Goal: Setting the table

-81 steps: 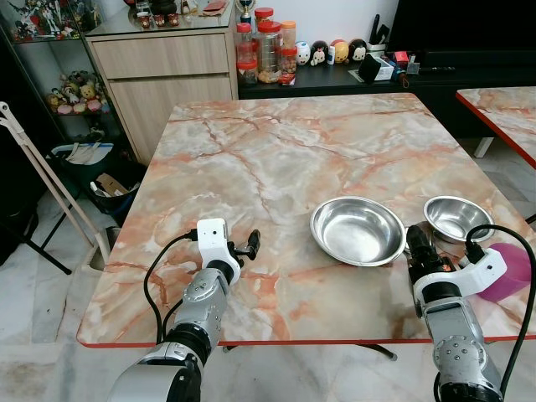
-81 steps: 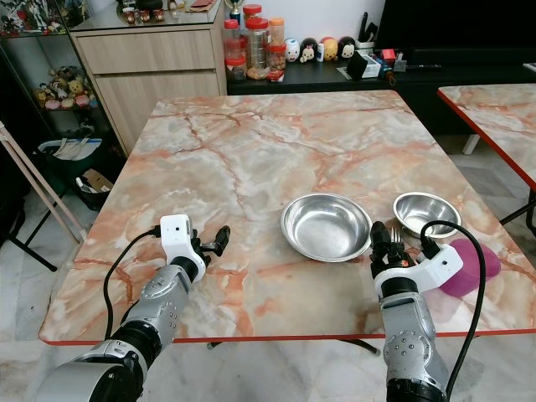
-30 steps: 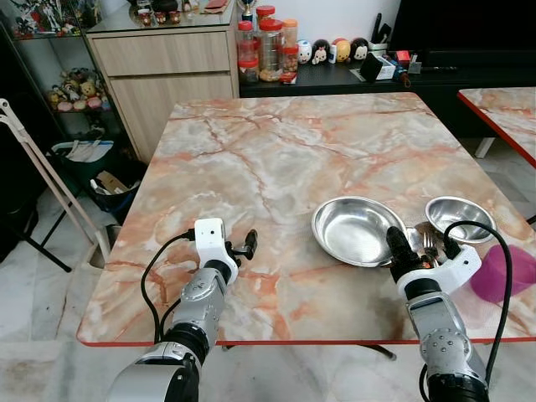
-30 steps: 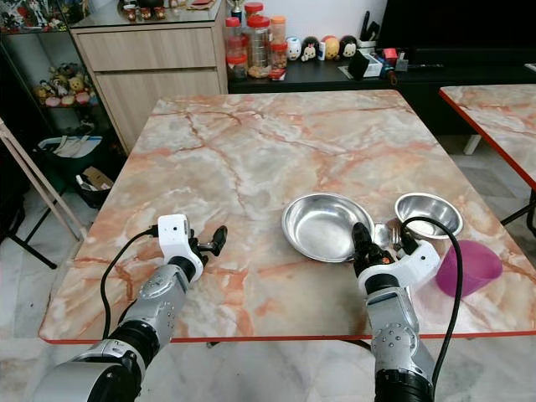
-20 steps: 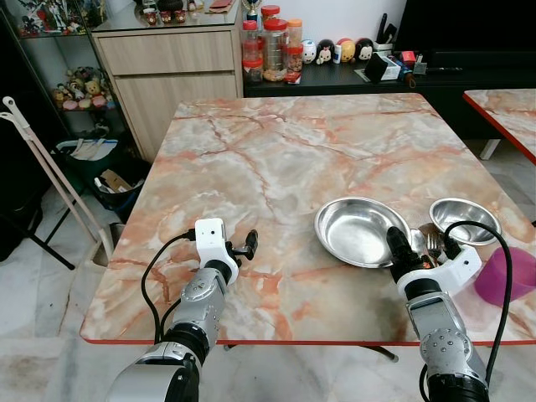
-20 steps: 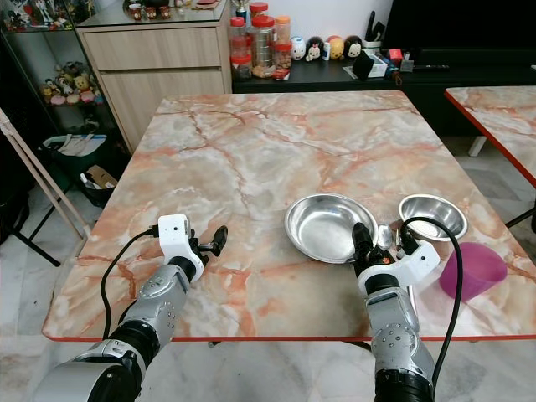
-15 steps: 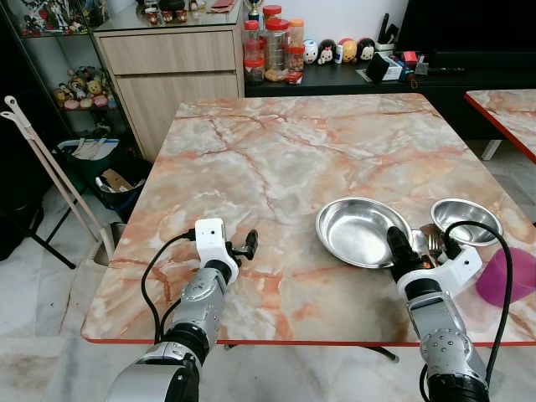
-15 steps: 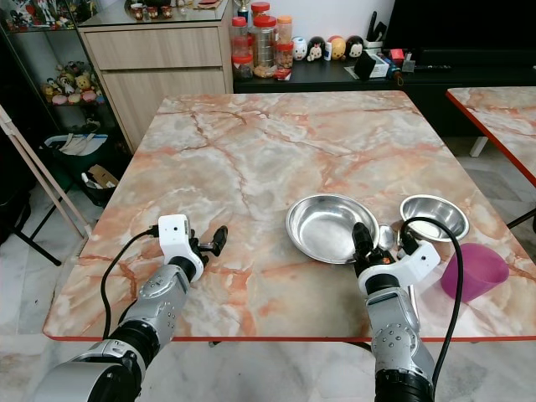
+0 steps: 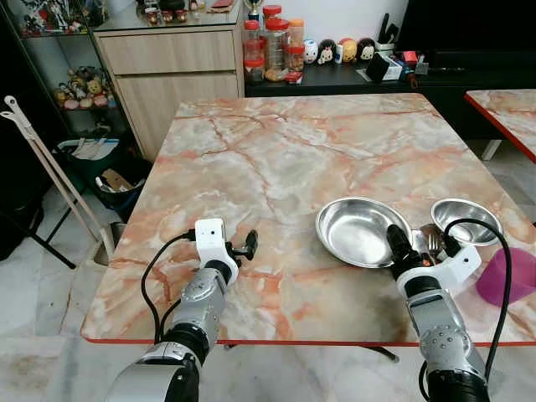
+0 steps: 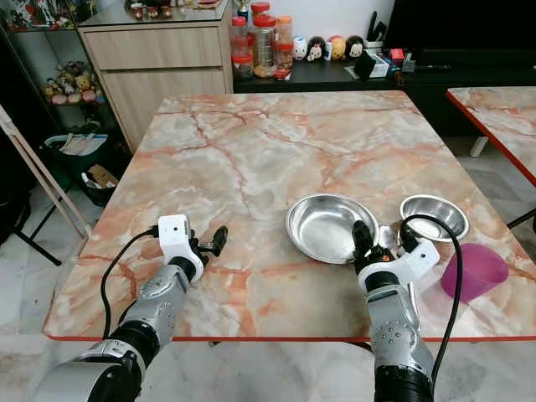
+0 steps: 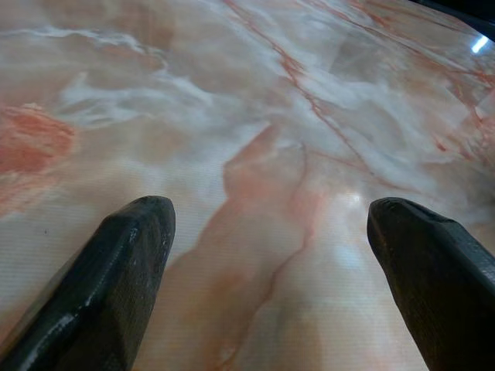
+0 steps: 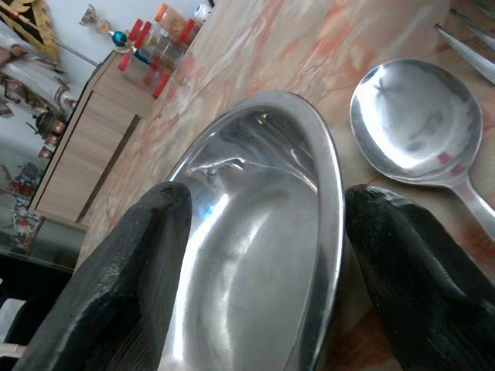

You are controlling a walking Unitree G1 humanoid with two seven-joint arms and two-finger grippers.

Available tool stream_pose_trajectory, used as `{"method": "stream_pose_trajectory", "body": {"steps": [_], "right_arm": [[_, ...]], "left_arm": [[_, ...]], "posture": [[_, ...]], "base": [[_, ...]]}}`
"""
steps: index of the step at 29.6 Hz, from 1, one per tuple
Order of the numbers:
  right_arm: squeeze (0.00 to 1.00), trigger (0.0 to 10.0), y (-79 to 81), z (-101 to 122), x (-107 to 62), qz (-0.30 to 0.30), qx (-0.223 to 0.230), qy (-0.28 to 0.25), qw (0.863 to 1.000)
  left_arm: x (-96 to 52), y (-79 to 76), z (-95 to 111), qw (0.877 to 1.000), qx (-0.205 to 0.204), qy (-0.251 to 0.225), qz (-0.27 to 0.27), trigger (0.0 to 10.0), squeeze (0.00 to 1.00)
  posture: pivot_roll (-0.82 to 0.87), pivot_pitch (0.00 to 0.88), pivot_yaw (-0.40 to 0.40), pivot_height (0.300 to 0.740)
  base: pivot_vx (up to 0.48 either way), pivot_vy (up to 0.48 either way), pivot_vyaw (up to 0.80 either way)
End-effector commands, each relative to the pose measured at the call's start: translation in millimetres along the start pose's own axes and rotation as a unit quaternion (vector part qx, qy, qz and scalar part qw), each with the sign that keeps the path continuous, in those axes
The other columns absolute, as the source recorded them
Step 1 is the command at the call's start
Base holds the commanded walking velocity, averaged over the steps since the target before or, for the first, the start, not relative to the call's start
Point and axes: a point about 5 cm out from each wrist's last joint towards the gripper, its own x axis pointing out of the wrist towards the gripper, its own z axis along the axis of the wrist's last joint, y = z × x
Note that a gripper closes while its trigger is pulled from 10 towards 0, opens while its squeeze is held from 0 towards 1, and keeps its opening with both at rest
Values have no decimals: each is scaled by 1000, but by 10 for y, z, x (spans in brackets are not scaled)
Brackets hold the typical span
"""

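Note:
A wide shallow steel bowl (image 9: 360, 232) sits on the marble table (image 9: 276, 159), right of centre near the front. A smaller steel bowl (image 9: 466, 220) stands to its right, and a spoon (image 12: 418, 124) and fork (image 9: 433, 243) lie between them. A purple cup (image 9: 507, 276) rests at the front right edge. My right gripper (image 12: 263, 224) is open and straddles the wide bowl's near right rim: one finger over the bowl's inside, the other on the spoon's side. My left gripper (image 11: 271, 255) is open just above bare marble at the front left, holding nothing.
A wooden cabinet (image 9: 167, 75) and a low black shelf with jars (image 9: 270, 50) and small figures stand behind the table. A second marble table (image 9: 511, 109) is at the right. A folded stand (image 9: 50, 176) and a bin of clutter are on the floor at the left.
Since the earliest frame my right gripper has shifted left, from beside the small bowl to the wide bowl's rim. The camera has drifted slightly. The left arm has held still.

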Motion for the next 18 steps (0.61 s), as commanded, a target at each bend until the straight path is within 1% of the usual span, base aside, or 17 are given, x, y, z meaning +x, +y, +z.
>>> {"method": "stream_pose_trajectory", "body": {"steps": [1,18], "right_arm": [[0,10000,11,23,18,2,-1,-2,1000],[0,10000,24,68,44,3,-3,-6,1000]], "left_arm": [[11,19,8,1000,4,5,4,10000,0],[14,21,12,1000,0,5,8,10000,0]], "posture": [[-48,0,17,740],[-58,0,13,740]], "base": [[0,0,0],[0,0,0]]}}
